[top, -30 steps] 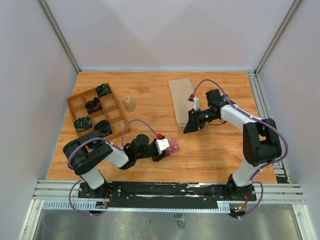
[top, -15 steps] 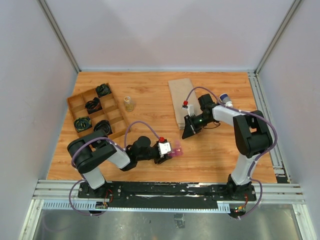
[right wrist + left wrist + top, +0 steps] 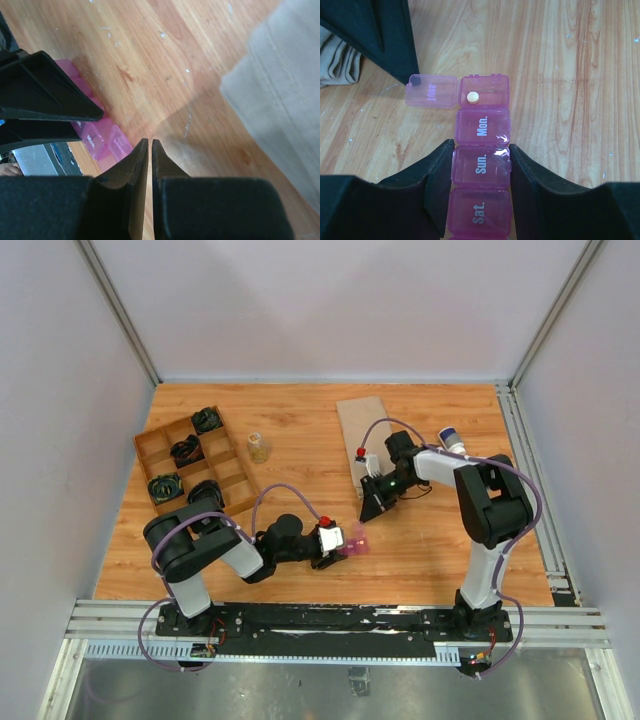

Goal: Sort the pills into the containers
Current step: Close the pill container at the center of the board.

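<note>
Magenta-pink translucent plastic containers point(image 3: 481, 167), small square lidded compartments joined in one narrow strip, are pinched across their width by the left pincer point(image 3: 481, 150), whose black fingers press both sides of the cell marked Sun. From that grip the strip's long axis runs from 6 to 12 o'clock in the left wrist view. Sat. lies nearer the wrist and Mon. beyond, and the end cell at 12 o'clock is open, its lid point(image 3: 431, 91) folded out toward 9 o'clock over the wooden bench point(image 3: 560, 75). One small round pale pill point(image 3: 473, 97) lies in that open cell. Seen from above, the strip points away from the left pincer toward 3 o'clock, near the front middle of the bench. The right pincer point(image 3: 150, 145) hangs at about 1 o'clock from the open end, its fingers pressed together with nothing visible between them. One dark tip stands at the lid's far corner; whether it touches cannot be told. A folded beige cloth point(image 3: 362, 435) lies farther out at 12 o'clock. The likely trouble is at that lid. A sideways push from the closed fingers could swivel the strip in the left grip, since only one cell is clamped. A hard flip could also bounce the pill out before the lid snaps down.
</note>
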{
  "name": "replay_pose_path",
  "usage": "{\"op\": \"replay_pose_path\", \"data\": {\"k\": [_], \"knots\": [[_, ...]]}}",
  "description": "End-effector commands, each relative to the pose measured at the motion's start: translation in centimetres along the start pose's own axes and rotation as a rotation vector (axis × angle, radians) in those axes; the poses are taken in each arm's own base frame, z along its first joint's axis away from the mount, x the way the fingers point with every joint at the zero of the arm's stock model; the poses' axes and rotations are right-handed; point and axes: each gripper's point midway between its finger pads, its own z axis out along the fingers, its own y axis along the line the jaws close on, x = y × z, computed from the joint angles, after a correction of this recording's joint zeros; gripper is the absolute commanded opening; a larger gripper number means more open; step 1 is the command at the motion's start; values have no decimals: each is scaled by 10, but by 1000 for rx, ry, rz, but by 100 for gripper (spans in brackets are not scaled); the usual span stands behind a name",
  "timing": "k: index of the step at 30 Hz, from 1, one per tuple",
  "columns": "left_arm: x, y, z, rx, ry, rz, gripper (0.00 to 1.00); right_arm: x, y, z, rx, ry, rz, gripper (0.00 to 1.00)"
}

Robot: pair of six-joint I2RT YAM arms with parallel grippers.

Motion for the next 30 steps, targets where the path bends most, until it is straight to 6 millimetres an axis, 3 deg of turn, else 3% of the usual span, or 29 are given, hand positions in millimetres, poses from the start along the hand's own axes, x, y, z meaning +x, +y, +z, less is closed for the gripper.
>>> {"op": "replay_pose_path", "data": {"k": [1, 9, 14, 30], "knots": [[23, -16, -1, 56, 75, -35, 41, -3, 20, 3, -100, 28, -51, 8], [25, -17, -2, 54, 70, -41, 41, -3, 49, -8, -238, 22, -135, 8], [30, -17, -2, 46, 80, -58, 41, 12, 67, -13, -238, 85, -229, 7], [31, -17, 1, 50, 88, -73, 42, 53, 42, -8, -13, 262, -299, 6]]}}
